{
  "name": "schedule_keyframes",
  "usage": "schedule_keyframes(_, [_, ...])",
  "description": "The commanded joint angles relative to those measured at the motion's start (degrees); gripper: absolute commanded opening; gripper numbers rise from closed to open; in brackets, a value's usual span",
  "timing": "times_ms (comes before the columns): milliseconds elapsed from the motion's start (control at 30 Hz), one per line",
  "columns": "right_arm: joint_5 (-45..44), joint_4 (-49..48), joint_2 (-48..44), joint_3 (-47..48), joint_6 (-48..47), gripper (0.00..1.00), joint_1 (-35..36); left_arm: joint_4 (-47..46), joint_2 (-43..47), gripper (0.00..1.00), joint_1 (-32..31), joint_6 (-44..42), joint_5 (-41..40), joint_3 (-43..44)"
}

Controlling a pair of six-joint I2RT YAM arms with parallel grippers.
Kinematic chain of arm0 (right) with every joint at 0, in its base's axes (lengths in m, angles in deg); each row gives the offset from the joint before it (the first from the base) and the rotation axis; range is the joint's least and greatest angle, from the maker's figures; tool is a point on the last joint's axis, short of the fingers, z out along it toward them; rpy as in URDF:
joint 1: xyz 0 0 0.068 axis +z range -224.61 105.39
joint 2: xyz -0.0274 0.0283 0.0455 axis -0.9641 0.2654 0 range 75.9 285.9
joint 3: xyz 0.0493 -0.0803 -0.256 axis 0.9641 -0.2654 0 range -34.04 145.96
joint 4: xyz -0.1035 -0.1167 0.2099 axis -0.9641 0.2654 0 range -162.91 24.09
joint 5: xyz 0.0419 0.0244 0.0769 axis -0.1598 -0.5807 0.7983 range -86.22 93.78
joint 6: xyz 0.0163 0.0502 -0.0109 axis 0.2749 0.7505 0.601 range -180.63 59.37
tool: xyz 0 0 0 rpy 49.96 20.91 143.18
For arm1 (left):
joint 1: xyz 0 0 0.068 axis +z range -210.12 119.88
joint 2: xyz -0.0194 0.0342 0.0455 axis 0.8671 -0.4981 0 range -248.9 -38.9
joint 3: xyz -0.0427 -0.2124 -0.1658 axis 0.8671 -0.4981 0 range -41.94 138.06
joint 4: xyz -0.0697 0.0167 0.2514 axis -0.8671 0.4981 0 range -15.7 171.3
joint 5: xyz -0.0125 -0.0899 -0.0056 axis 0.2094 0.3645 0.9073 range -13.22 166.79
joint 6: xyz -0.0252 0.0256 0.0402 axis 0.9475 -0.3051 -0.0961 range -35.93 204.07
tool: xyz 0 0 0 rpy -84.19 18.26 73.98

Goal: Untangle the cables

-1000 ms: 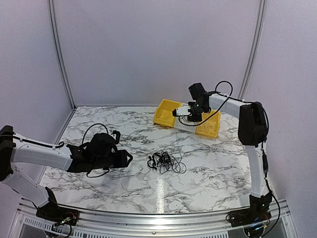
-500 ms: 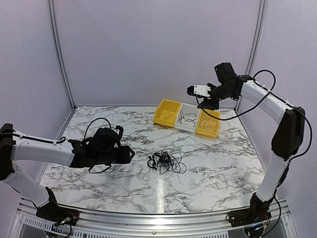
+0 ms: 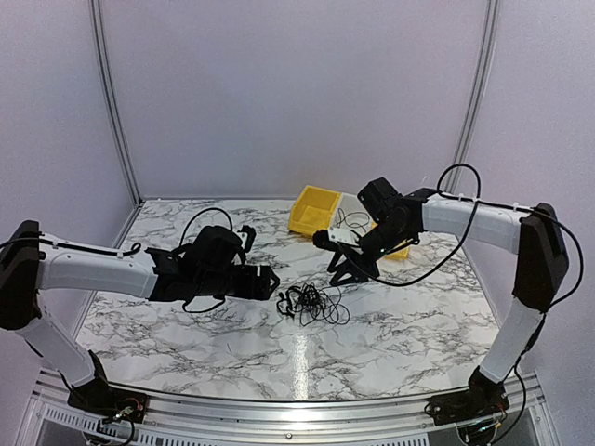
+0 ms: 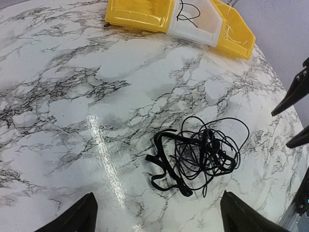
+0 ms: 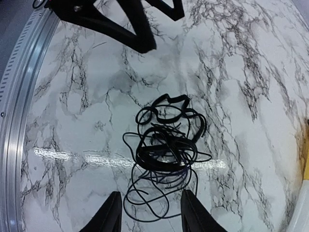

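Cables: a small knot of thin black looped wires (image 3: pixel 312 304), flat on the white marble-patterned tabletop (image 3: pixel 186 339); nothing grips it.
Left gripper (image 3: pixel 271 282): low and just left of the knot, jaws spread wide with nothing between them.
Right gripper (image 3: pixel 346 275): above the knot's far right side, tilted down at it; jaws parted more narrowly, also empty.
Bins: a row of plastic trays well beyond the knot: a yellow bin (image 3: pixel 314 212), a clear tray (image 4: pixel 193 26), and a second yellow bin (image 4: pixel 236 31). A single thin black strand (image 4: pixel 186 10) lies in the clear tray.
Step in hand: from here it looks like both arms are lining up a pick on the knot, which is not yet pulled apart.
Next move: probably one jaw pair pins the bulk while the other takes an outer loop. Wire this thin on a hard top calls for fingertips right down at the surface and a slow pull, or the whole knot drags along.
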Motion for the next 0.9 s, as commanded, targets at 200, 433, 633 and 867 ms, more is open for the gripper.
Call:
schedule_keyframes(200, [-2.4,-9.6,5.6,2.0,13.6,0.44,4.2,28.2,-2.5,0.99,0.7,26.8,-32.9,6.1])
schedule_keyframes(433, [0.9,-8.6,9.5,4.7,13.3,0.46,4.3,24.0,0.5,0.85,0.8,18.9,-30.9,4.9])
schedule_keyframes(633, [1.6,-8.7,12.1,6.8,15.4,0.46,4.9,22.9,0.7,0.84,-0.5,15.6,-29.2,4.7])
schedule_keyframes(867, [-3.1,-10.5,14.0,7.8,19.1,0.28,5.0,14.4,6.7,0.86,-4.1,8.9,-29.2,-0.4])
